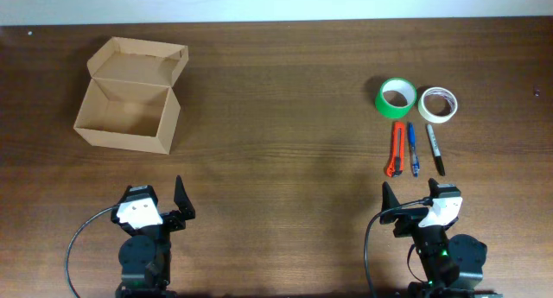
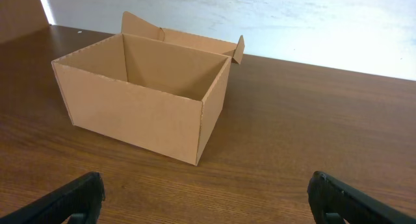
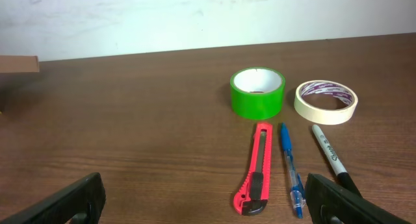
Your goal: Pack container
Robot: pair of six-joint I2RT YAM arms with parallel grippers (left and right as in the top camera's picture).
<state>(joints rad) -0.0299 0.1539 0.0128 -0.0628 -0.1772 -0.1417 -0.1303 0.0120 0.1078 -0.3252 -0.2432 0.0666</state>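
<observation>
The container, a tan cardboard box (image 1: pixel 130 108), stands open and empty at the far left, its flap lid folded back; it also shows in the left wrist view (image 2: pixel 143 100). At the far right lie a green tape roll (image 1: pixel 397 97), a white tape roll (image 1: pixel 438 104), a red utility knife (image 1: pixel 397 149), a blue pen (image 1: pixel 413 149) and a black marker (image 1: pixel 435 149). The right wrist view shows the green roll (image 3: pixel 257 94), white roll (image 3: pixel 326 101), knife (image 3: pixel 256 167), pen (image 3: pixel 290 167) and marker (image 3: pixel 331 156). My left gripper (image 2: pixel 208 201) is open and empty, short of the box. My right gripper (image 3: pixel 208 201) is open and empty, short of the knife.
The wooden table (image 1: pixel 276 160) ends at a pale wall along the far edge. Both arm bases sit at the near edge, left (image 1: pixel 143 246) and right (image 1: pixel 441 246).
</observation>
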